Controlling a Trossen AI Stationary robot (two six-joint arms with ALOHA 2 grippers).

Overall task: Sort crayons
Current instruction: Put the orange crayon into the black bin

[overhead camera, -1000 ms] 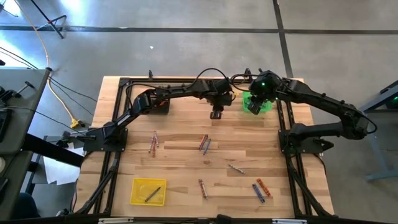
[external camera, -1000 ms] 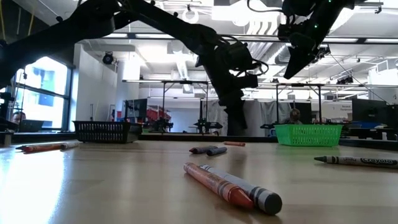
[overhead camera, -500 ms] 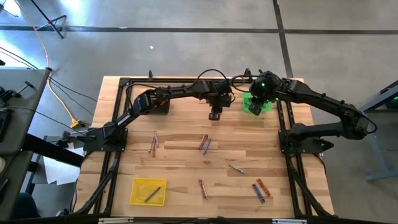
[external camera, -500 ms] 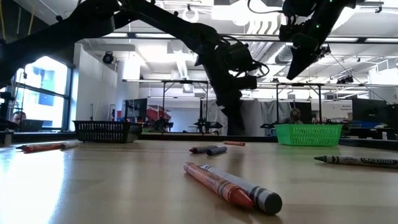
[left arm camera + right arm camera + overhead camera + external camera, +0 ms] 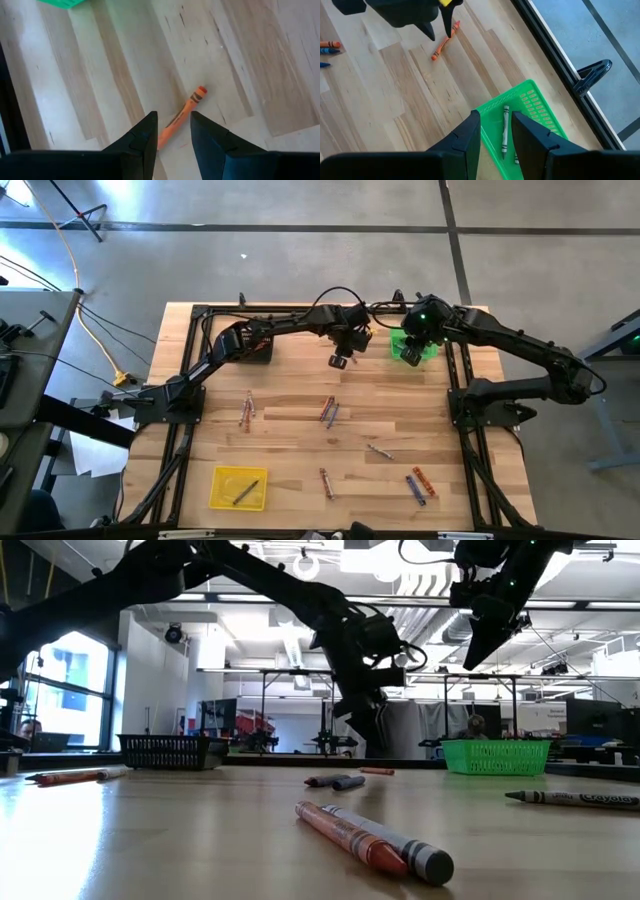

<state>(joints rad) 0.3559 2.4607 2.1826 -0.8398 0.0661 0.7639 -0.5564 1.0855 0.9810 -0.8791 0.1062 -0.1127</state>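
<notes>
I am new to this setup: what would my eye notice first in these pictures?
Loose crayons lie scattered over the wooden table. At its far edge the left gripper hangs open above an orange crayon, and the right gripper hangs open over the green tray. A yellow tray sits at the near left corner.

Readable text: one brand name
"Crayola" stands on the label of the dark crayon (image 5: 575, 799) lying at the desk's right edge in the low view.

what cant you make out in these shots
- Black basket contents: low view, mesh wall hides them.
- Green basket: right wrist view, picture edge and right gripper cover part.
- Orange crayon lower end: left wrist view, behind left gripper.
</notes>
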